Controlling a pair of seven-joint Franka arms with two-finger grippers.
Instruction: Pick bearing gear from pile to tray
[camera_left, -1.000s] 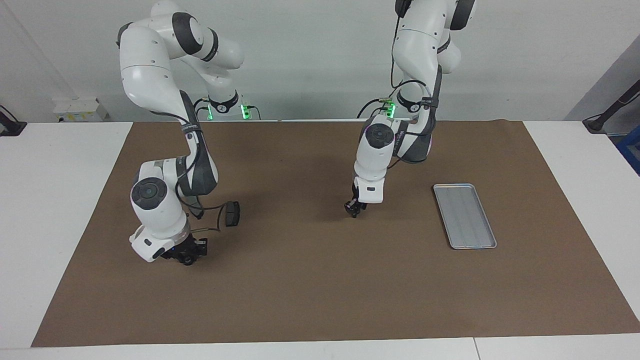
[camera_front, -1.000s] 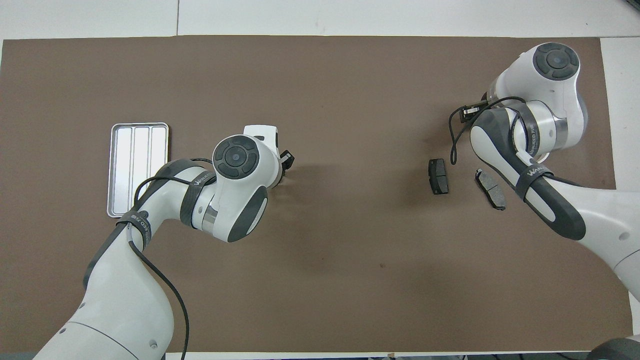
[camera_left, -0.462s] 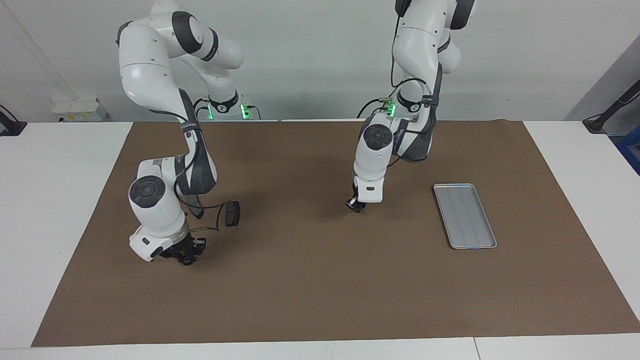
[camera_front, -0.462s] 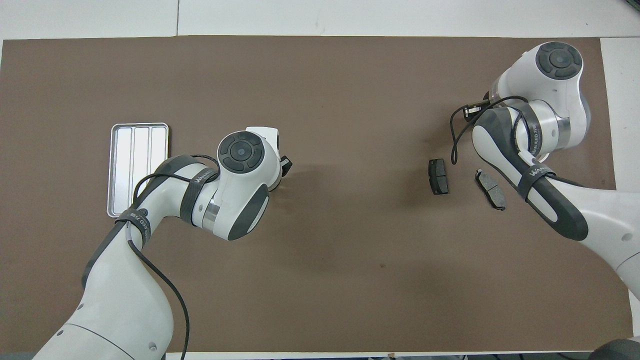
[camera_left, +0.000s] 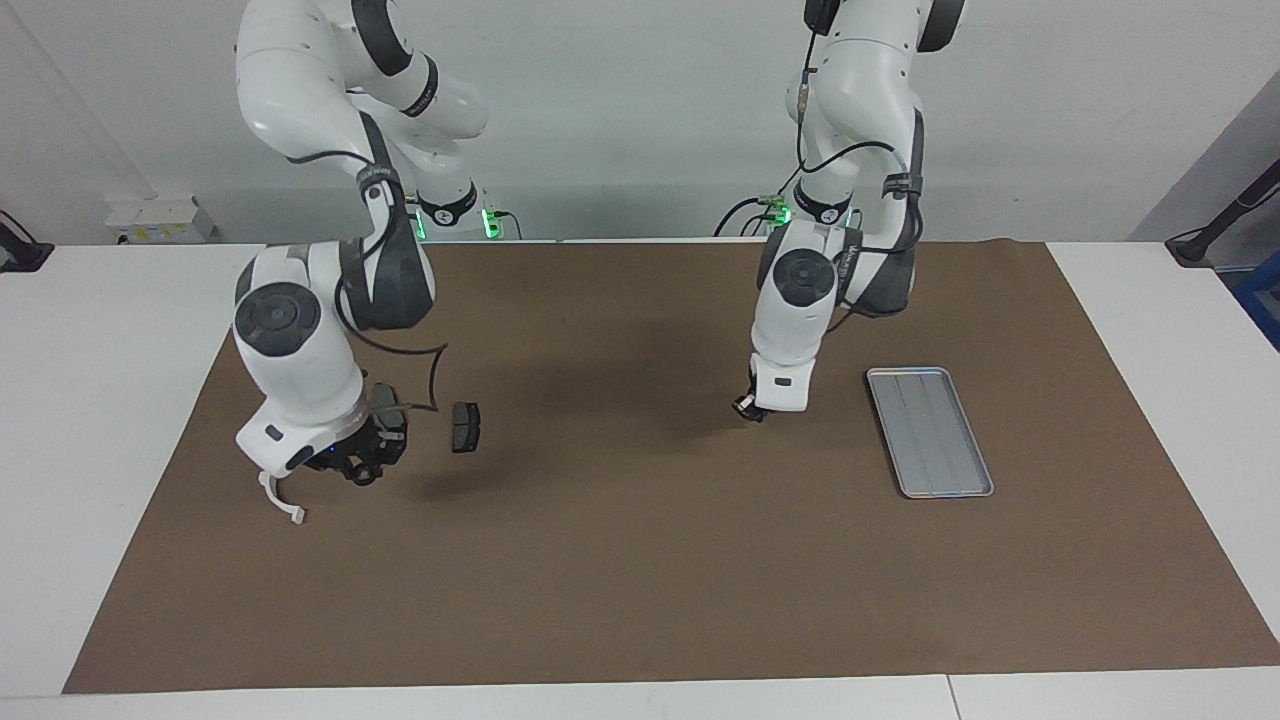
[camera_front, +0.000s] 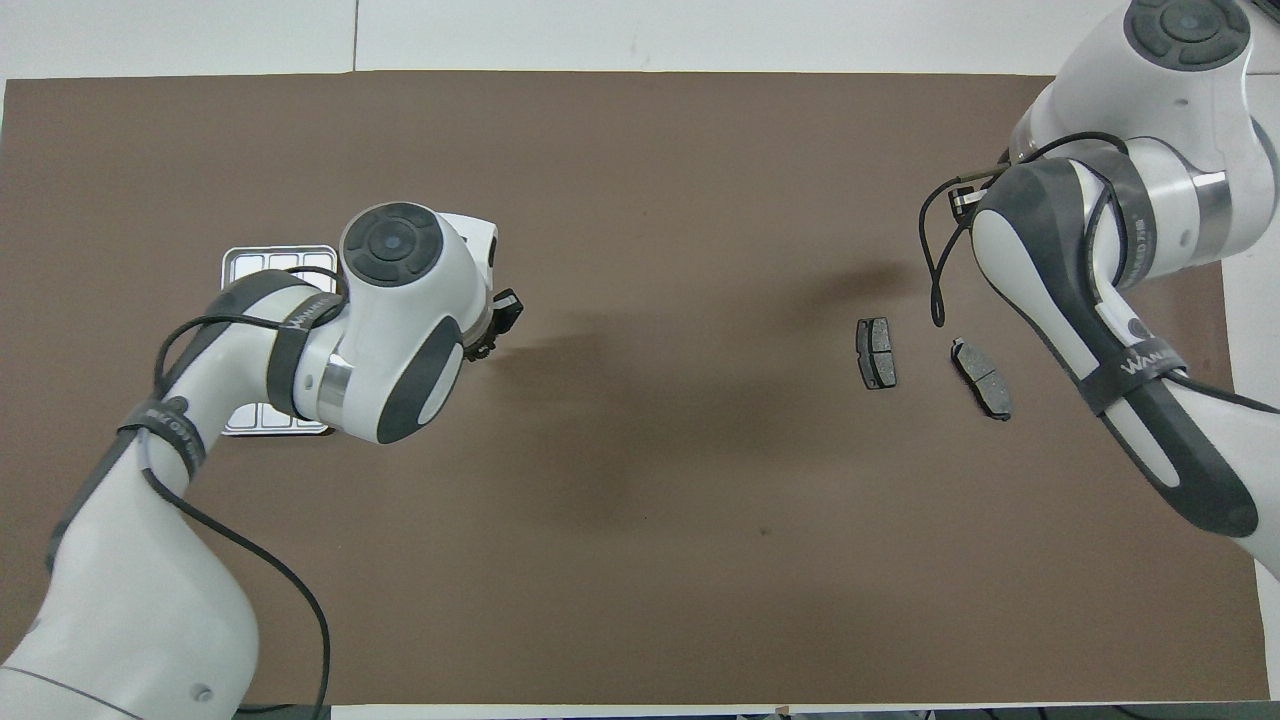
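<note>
Two grippers raised, left gripper (camera_left: 745, 408) closed on something beside tray (camera_left: 930, 431), right gripper (camera_left: 360, 465) unclear.

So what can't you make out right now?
- Left gripper: the thing between its tips is too small, both views.
- White bracket: held by right gripper or lying on mat, unclear; overhead, right arm hides it.
- Tray: overhead, left arm covers most.
</note>
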